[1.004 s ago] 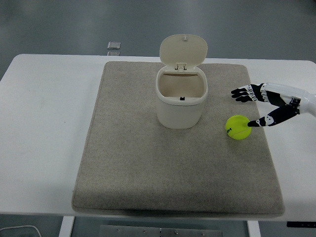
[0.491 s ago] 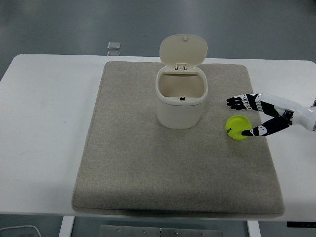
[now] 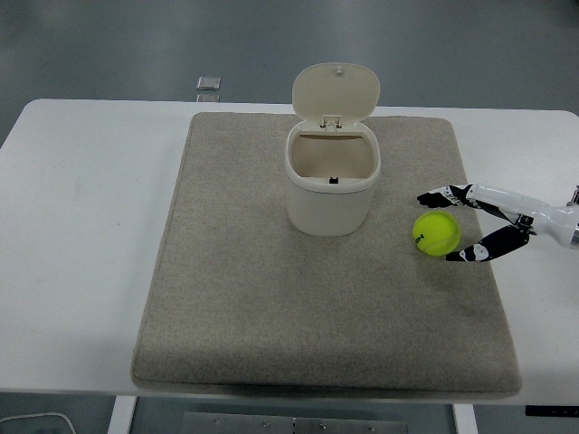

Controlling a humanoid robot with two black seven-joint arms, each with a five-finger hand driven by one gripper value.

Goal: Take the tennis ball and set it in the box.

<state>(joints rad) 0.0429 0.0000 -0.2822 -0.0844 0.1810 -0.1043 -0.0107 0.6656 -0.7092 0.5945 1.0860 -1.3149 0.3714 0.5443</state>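
A yellow-green tennis ball (image 3: 436, 233) lies on the grey mat (image 3: 271, 298), to the right of the box. The box is a cream bin (image 3: 332, 185) with its lid hinged up at the back, standing at the mat's middle back. My right hand (image 3: 452, 224) comes in low from the right edge, its fingers spread around the ball's right side: the upper fingers (image 3: 441, 196) are just behind the ball, and the thumb (image 3: 472, 252) is at its front right. The hand is open and holds nothing. My left arm is out of view.
The mat covers most of the white table (image 3: 81, 226). A small clear square object (image 3: 209, 84) lies at the table's far edge, behind the mat's back left corner.
My right hand has dropped lower and slid left, so its fingers and thumb now straddle the ball. The ball has stayed in place.
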